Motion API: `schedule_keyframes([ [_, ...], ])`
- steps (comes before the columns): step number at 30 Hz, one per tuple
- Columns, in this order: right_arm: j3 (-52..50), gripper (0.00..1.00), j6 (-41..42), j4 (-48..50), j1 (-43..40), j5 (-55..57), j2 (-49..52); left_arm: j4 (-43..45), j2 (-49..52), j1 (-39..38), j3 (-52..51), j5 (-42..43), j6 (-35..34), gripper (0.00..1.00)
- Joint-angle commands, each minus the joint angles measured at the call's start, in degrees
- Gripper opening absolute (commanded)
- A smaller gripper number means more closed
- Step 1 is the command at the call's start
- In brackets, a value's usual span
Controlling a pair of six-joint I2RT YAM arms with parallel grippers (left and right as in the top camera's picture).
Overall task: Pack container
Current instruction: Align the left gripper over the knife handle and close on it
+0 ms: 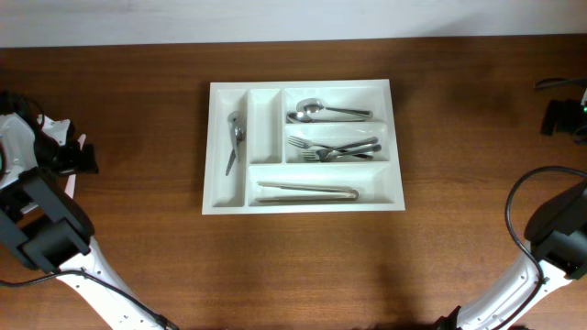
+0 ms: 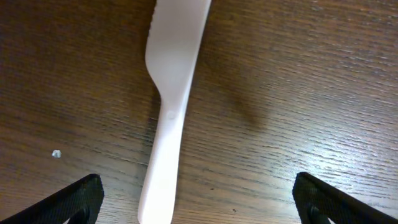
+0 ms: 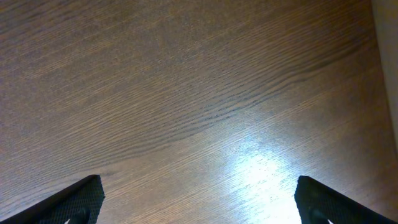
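Observation:
The white container (image 1: pixel 396 147) lies in the middle of the table in the overhead view. It holds spoons (image 1: pixel 326 112), forks (image 1: pixel 335 148), tongs (image 1: pixel 307 192) and two utensils (image 1: pixel 235 137) in the leftmost upright compartment. My left gripper (image 2: pixel 198 199) is open at the table's far left (image 1: pixel 81 158), low over a white plastic knife (image 2: pixel 171 99) that lies flat on the wood between the jaws, nearer the left one. My right gripper (image 3: pixel 199 199) is open and empty over bare wood at the far right (image 1: pixel 561 115).
The brown wooden table (image 1: pixel 138 257) runs to a pale strip along its back edge (image 1: pixel 275 18). A pale edge (image 3: pixel 388 62) shows at the right of the right wrist view. Black cables (image 1: pixel 518 206) loop beside the right arm.

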Motion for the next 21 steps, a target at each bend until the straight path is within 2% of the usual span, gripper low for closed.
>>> schedule_keyframes([
  [1,-0.13,0.99,0.24,0.13,0.2,-0.52,-0.98,0.57,-1.49,1.14,-0.5,1.95,0.79,0.99],
  [21,-0.13,0.99,0.24,0.13,0.2,-0.52,-0.98,1.22,-0.74,1.97,-0.5,2.71,2.25,0.99],
])
